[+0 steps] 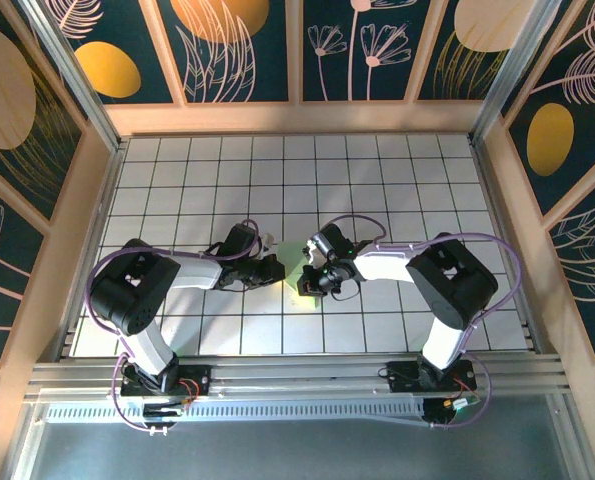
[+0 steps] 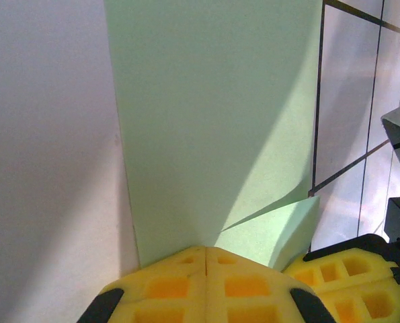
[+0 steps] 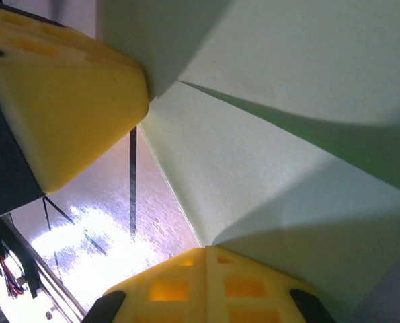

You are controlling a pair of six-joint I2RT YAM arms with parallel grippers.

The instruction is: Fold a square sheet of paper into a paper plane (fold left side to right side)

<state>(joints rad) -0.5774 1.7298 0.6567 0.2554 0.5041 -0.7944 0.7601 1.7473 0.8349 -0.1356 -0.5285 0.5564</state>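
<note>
The square sheet of paper point(image 1: 299, 266) lies folded into a smaller pale green shape on the tiled table, between my two grippers. In the left wrist view the paper point(image 2: 213, 114) stretches away from the tips, and a small flap point(image 2: 273, 232) stands raised at the right. My left gripper point(image 2: 206, 249) point(image 1: 277, 268) is shut, its yellow pads together and its tips against the paper's near edge. My right gripper point(image 3: 206, 249) point(image 1: 319, 280) is also shut, its tips at the paper's point(image 3: 267, 155) edge where a crease runs out. I cannot tell whether either pinches paper.
The white tiled table point(image 1: 177, 180) has free room all round the paper. Wooden walls point(image 1: 87, 200) close it in on the left, right and back. The two grippers' pads sit almost touching: the right one point(image 2: 351, 276) beside the left's, the left one point(image 3: 58, 101) above the right's.
</note>
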